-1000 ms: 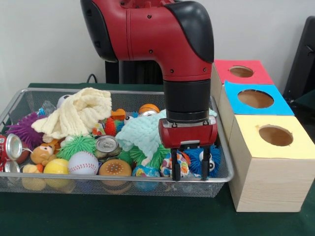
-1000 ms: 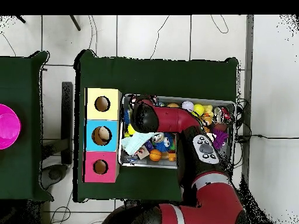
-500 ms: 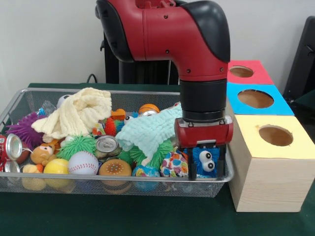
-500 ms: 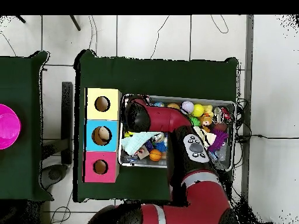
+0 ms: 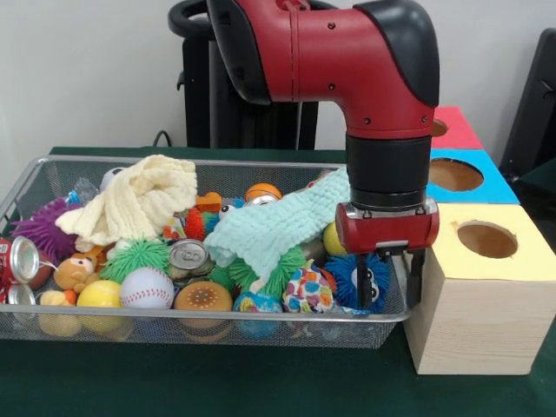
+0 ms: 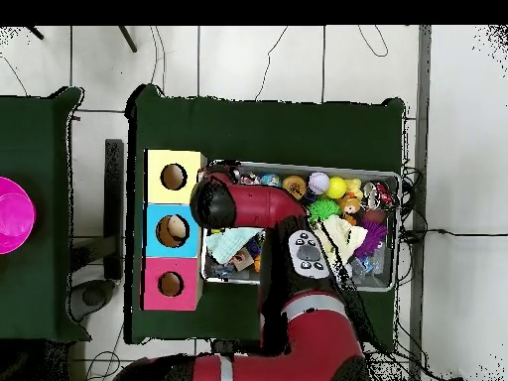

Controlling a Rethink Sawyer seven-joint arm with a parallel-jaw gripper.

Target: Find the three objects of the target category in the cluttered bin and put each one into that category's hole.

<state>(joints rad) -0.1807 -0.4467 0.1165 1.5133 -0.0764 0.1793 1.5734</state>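
Note:
The cluttered bin (image 5: 174, 317) is a silver wire mesh basket full of toys, cans and cloths; it also shows in the overhead view (image 6: 389, 181). My gripper (image 5: 388, 282) is open and empty. It hangs at the bin's right rim, one finger over a blue fuzzy toy with eyes (image 5: 347, 280) and the other against the yellow box's left side. In the overhead view the arm's wrist (image 6: 213, 198) covers the gripper. The red-topped box (image 5: 459, 129) stands farthest back. My arm mostly hides its hole in the front view; the hole (image 6: 171, 284) shows from overhead.
The blue-topped box (image 5: 486, 187) and yellow-topped box (image 5: 512, 261) stand right of the bin. In the bin lie a mint cloth (image 5: 269, 228), a cream cloth (image 5: 139, 200), a baseball (image 5: 146, 287), a can (image 5: 187, 254) and spiky balls. A pink object (image 6: 12, 215) sits on another table.
My arm has moved right in the front view, from over the bin's right part to its right rim beside the yellow box. The gripper stays open and empty.

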